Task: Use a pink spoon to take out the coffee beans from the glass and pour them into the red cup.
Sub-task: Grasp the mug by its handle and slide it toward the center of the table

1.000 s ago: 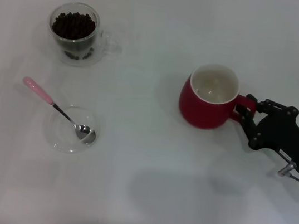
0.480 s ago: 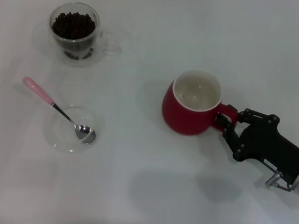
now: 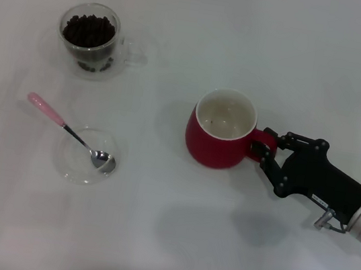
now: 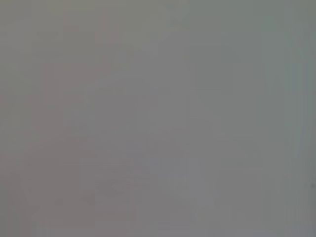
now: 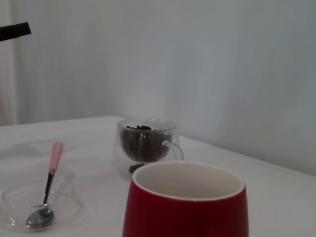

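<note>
1. Step in hand, as judged: positioning the receiving vessel. The right gripper [image 3: 264, 150] has its jaws clenched on the loop handle of the red cup [image 3: 220, 132], which stands upright near the middle of the bench [image 3: 171, 242]. No scooping has started.
2. Left gripper is not in view in the head view; its wrist view shows only blank grey.
3. The pink spoon [image 3: 72, 133] lies untouched, bowl resting in a shallow clear dish [image 3: 87, 156], pink handle projecting over the rim.
4. The glass [image 3: 89, 37] stands well apart from the cup, at the far left, with the coffee beans [image 3: 89, 30] heaped to near its rim.
5. Cup: dark red outside, white inside, no beans visible in it.
6. Next move probably calls for setting the cup down, releasing the handle and picking up the spoon by its thin handle.
</note>
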Tool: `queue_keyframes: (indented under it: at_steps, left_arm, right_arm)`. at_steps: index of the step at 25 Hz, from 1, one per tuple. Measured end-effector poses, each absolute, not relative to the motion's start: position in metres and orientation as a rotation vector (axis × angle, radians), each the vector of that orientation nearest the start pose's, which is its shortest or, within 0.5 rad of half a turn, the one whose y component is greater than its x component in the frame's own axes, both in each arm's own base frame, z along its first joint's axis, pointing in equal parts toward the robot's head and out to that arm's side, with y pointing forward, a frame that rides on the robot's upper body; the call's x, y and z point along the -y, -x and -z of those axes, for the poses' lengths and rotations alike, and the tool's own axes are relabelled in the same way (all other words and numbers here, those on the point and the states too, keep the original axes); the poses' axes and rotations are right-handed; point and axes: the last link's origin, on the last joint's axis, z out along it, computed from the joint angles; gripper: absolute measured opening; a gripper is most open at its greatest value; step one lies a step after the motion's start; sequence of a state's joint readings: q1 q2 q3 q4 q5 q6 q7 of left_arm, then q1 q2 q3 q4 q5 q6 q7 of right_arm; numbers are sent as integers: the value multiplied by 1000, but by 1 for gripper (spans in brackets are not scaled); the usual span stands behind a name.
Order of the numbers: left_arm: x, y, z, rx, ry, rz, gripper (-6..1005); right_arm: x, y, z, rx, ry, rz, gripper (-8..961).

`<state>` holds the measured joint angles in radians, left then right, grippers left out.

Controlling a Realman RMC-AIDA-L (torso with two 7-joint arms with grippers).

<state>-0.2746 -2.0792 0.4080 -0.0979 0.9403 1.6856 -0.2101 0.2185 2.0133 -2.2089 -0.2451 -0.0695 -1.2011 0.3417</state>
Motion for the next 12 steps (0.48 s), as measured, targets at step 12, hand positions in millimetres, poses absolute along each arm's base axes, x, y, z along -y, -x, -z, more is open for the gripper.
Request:
queue_keyframes:
  at_steps: [12]
  left_arm:
    - [-239, 354, -33, 387, 1332, 849, 862]
  right_arm:
    - [-226, -340, 71, -430, 2287, -646, 556]
